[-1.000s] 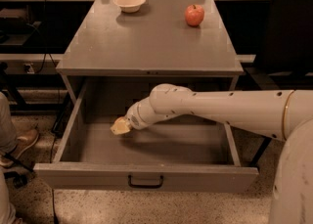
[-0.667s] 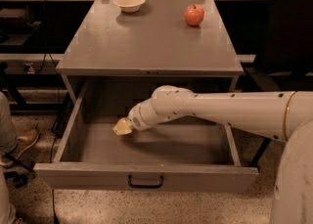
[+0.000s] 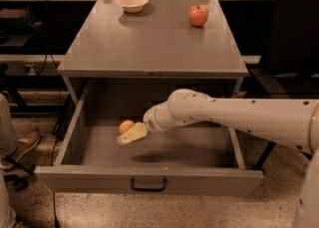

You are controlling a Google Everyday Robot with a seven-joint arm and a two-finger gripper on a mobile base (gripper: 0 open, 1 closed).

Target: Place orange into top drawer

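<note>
The top drawer (image 3: 149,179) is pulled wide open under the grey tabletop, its flat front panel and black bar handle facing me. The orange (image 3: 125,125) is inside the drawer, left of centre. My gripper (image 3: 132,135) reaches in from the right and hangs a little above the drawer floor, casting a shadow there. It is right beside the orange and overlaps its lower edge in the view. I cannot tell whether they touch.
A red apple (image 3: 198,15) stands at the back right of the tabletop (image 3: 149,43) and a pale bowl (image 3: 132,2) at the back left. My white arm crosses over the drawer's right side. A person's shoe (image 3: 17,147) is on the floor at left.
The gripper has shifted slightly to the right and towards the drawer front. The orange, not distinguishable before, now shows just behind and left of it.
</note>
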